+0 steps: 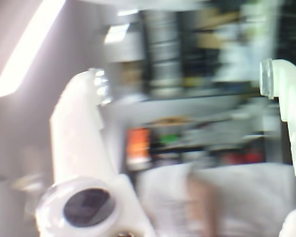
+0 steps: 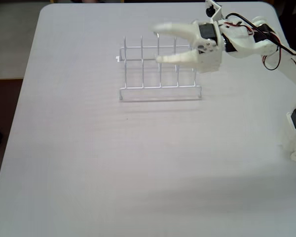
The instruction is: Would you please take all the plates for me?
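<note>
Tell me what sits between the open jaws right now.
Nothing: in the fixed view the white gripper gapes empty above the white wire rack. No plates show.

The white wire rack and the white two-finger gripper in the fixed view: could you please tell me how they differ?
The white wire rack is thin metal rods; the white two-finger gripper is thick moulded plastic. The rack stands on the pale table, holding no plates; the gripper hangs above it on the arm, fingers spread wide and empty. Both are white.

Your gripper (image 2: 157,44) looks like smooth white plastic with a slight sheen. Just beside it, the rack (image 2: 160,69) is thin white coated wire. Under the rack, the table (image 2: 113,163) looks a matt, pale, faintly grained laminate.
</note>
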